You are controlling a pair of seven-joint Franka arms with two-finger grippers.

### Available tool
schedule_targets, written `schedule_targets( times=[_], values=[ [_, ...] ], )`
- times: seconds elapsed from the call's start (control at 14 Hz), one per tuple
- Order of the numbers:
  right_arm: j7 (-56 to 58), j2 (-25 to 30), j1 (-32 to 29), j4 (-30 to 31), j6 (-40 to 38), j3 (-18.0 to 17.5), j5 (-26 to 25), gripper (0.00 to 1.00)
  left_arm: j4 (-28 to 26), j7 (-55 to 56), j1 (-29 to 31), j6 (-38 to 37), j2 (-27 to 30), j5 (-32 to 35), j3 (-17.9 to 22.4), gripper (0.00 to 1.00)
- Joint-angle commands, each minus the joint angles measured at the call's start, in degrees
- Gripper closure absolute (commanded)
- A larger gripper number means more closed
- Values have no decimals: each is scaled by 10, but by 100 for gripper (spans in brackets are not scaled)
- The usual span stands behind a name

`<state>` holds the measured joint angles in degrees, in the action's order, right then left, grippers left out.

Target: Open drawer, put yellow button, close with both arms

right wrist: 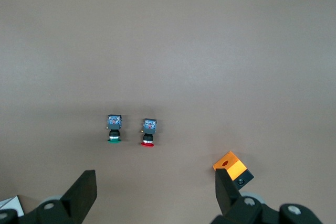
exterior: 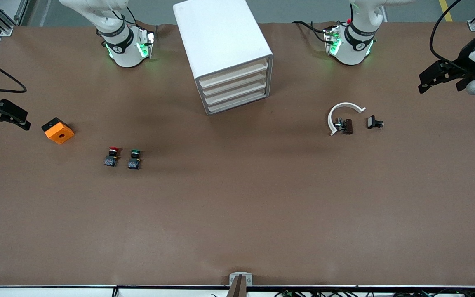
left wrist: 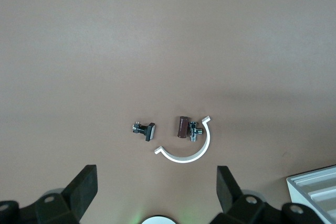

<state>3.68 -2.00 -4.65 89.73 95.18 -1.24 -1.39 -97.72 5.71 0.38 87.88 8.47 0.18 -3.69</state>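
Top beige-fronted drawer (exterior: 233,73) of rounded glossy white cabinet (exterior: 217,33), top centre: shut. Yellow button (exterior: 58,130), matte orange square cap, black body: mid-height, right arm's end. Left gripper (exterior: 429,80) and right gripper (exterior: 12,117) wait over the table ends, fingers spread, empty.
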Motion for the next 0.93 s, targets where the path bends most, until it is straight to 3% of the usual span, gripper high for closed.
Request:
schedule_targets(
  times=[0.0, 0.29, 0.86],
  values=[
    [-8, -6, 2, -15, -7, -2, -10, 0, 2, 4, 5, 4, 1, -11, -6, 0],
    [-8, -7, 2, -15, -6, -2, -10, 0, 44, 2, 6, 3, -32, -11, -6, 0],
    [-8, -7, 2, -15, -5, -2, -11, 0, 44, -2, 6, 3, -34, -8, -6, 0]
  ],
)
